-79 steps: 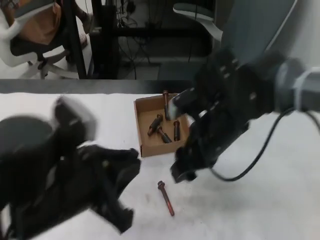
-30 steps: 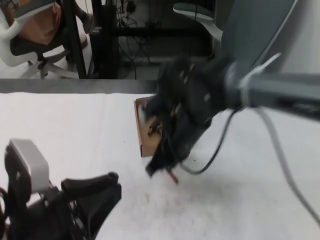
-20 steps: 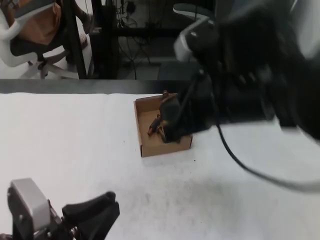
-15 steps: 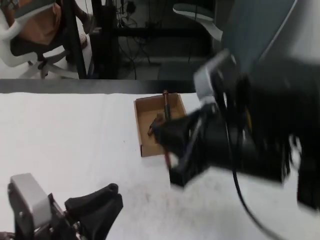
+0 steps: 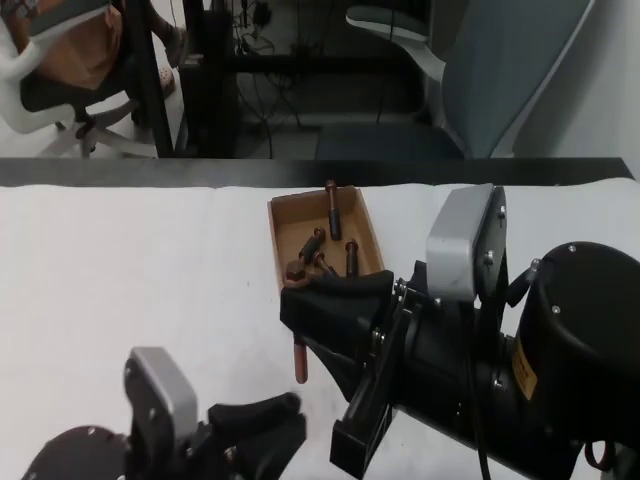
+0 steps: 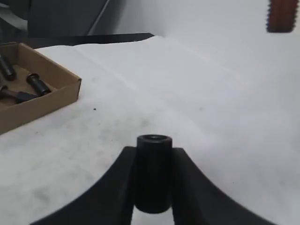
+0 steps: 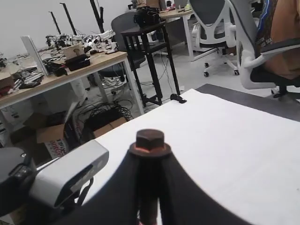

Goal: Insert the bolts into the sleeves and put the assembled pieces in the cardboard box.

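My right gripper (image 5: 297,312) (image 7: 150,159) is shut on a rusty bolt (image 5: 298,330) (image 7: 150,140) and holds it upright, head up, in front of the cardboard box (image 5: 276,240). Low at the near edge, my left gripper (image 5: 262,428) (image 6: 153,154) is shut on a black sleeve (image 6: 153,173), upright with its bore facing up. The bolt's threaded tip (image 6: 282,15) hangs above and off to one side of the sleeve, apart from it. The box (image 6: 42,101) holds several bolts with sleeves on them (image 5: 322,255).
White cloth covers the bench (image 5: 120,270). Its dark far edge (image 5: 150,172) runs behind the box, with office chairs (image 5: 60,70) and desks beyond. The right arm's bulky body (image 5: 520,380) takes up the near right. The left arm's camera housing (image 7: 65,176) sits to the lower left of the bolt.
The bolt that lay on the cloth is gone from there. The right arm swung over the box, then back to the near right with a bolt held upright. The left arm shifted right.
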